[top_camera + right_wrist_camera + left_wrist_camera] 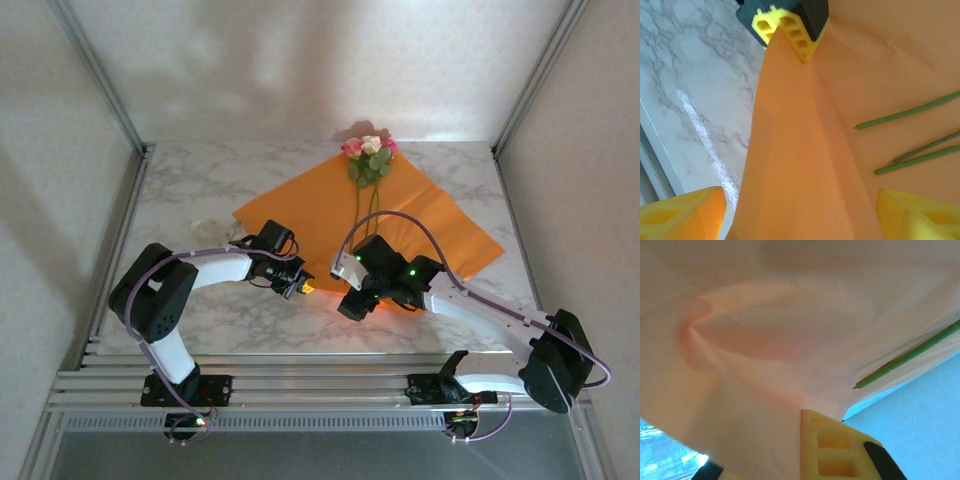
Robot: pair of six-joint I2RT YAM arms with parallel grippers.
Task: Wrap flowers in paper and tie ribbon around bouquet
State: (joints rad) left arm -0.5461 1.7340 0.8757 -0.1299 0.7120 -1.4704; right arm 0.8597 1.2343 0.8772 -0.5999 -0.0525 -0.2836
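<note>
The orange paper (420, 225) lies as a diamond on the marble table. On it rest the flowers (370, 152), their pink and cream heads at the far corner and their green stems (905, 114) running toward me. My left gripper (300, 286) is shut on the paper's near corner and lifts it into a ridge (795, 165). In the left wrist view the paper (790, 330) looks washed-out pink over the pinching fingers (832, 450). My right gripper (800, 220) is open, straddling that raised ridge just to the right of the left gripper (787, 27). The pale ribbon (212, 231) lies on the marble, left of the paper.
The marble table (200, 185) is enclosed by white walls with metal posts on the left (100, 75) and right (535, 75). An aluminium rail (320, 385) carrying both arm bases runs along the near edge. Bare marble (695, 75) lies left of the lifted fold.
</note>
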